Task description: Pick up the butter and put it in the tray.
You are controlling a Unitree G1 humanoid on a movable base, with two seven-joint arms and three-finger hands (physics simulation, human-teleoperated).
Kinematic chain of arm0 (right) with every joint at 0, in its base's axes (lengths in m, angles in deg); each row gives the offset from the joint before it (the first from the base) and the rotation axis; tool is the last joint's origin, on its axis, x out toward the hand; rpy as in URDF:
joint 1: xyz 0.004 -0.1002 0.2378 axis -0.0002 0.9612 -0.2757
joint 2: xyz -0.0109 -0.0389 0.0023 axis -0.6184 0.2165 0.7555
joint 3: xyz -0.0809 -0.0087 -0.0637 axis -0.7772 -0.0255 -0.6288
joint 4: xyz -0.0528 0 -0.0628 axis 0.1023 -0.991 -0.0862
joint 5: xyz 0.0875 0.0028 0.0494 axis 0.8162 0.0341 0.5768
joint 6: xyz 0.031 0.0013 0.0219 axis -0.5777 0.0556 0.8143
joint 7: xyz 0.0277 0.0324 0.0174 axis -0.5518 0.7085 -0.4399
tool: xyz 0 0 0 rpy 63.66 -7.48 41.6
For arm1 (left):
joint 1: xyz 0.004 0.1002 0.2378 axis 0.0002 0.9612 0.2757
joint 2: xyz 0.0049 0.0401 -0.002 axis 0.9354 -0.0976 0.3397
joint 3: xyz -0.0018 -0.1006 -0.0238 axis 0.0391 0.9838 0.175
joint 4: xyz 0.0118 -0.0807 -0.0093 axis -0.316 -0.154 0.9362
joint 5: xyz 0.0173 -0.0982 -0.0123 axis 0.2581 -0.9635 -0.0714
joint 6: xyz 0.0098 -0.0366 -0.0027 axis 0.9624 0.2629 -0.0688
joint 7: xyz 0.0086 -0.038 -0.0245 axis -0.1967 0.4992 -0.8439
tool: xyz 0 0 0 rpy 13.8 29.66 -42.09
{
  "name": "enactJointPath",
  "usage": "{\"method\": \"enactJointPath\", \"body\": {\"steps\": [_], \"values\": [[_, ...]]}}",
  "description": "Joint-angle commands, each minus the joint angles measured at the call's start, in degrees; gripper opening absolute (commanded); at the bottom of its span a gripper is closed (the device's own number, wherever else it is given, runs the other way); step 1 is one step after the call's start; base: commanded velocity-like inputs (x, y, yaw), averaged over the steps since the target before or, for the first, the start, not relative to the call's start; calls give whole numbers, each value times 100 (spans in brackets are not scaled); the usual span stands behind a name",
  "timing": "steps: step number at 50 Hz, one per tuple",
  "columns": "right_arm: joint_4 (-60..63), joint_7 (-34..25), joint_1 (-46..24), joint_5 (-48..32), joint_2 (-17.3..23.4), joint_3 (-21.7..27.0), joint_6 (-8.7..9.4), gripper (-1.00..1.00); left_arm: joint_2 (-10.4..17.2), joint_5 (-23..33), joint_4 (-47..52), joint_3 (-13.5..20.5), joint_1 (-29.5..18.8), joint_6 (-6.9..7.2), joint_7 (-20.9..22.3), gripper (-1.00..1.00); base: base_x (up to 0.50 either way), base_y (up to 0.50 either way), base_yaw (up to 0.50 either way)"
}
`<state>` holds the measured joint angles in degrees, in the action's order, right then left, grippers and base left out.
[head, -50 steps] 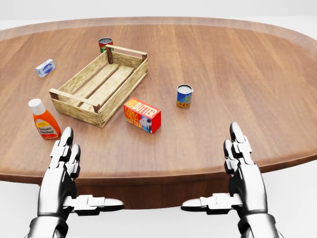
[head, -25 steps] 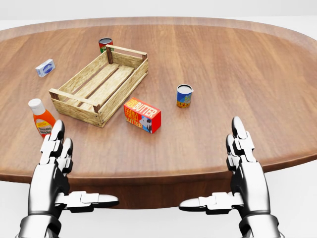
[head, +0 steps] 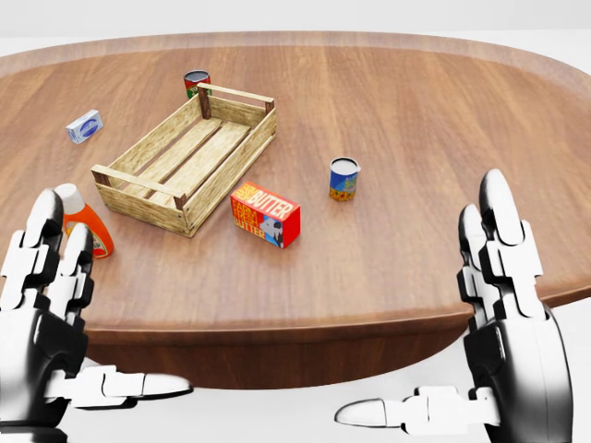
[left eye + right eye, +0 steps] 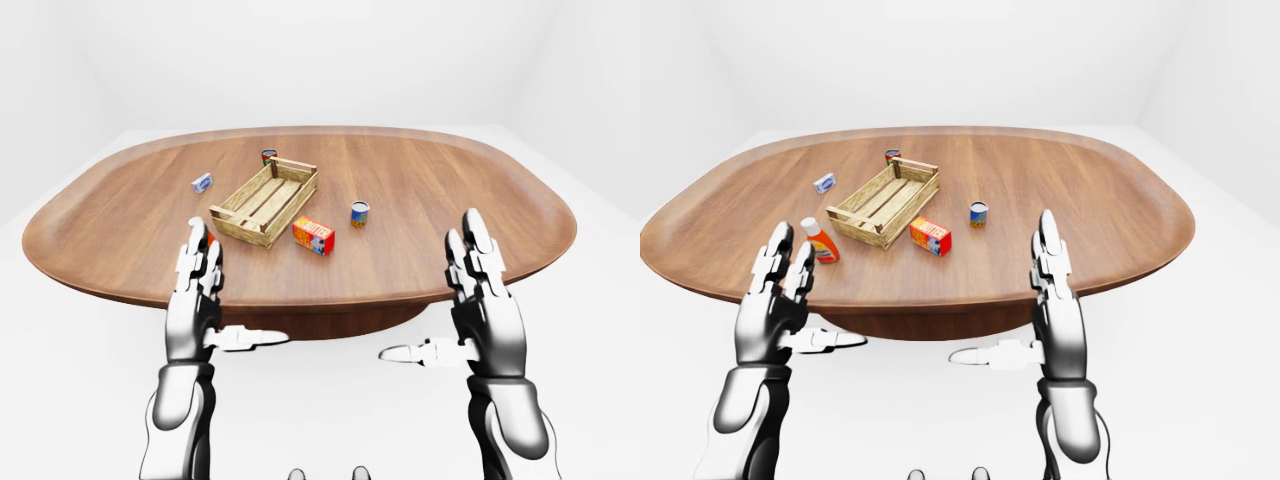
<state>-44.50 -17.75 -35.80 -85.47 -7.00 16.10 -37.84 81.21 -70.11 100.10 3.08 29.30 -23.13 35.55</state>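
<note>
Reach hasn't started: both the left hand (image 3: 46, 314) and right hand (image 3: 503, 323) hover spread-fingered off the desk's (image 3: 416, 120) near edge. Next, grab the butter (image 3: 265, 214) beside the tray (image 3: 138, 185).

Red and orange butter box (image 3: 265, 215) beside the pale wooden tray (image 3: 187, 158); orange ketchup bottle (image 4: 820, 241), white cap; blue-yellow can (image 3: 343, 178); brown table (image 3: 416, 120); silver hands.

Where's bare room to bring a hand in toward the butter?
Bare wood runs from the table's near edge up to the butter, and right of the blue can. Crowded on the left: tray and ketchup bottle.
</note>
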Motion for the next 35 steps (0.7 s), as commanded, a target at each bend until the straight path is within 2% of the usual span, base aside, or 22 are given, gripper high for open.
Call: {"method": "enactJointPath", "body": {"steps": [1,6,35], "values": [[-15,31,8,-52,35,-39,0,100,-37,-44,83,60,-6,0,13,100,0,0,0],[-87,43,-60,-69,12,30,0,100,-42,-83,160,103,24,0,42,100,0,15,0],[-128,65,-24,-81,7,14,0,100,-34,-55,61,105,-40,0,17,100,0,50,0]]}}
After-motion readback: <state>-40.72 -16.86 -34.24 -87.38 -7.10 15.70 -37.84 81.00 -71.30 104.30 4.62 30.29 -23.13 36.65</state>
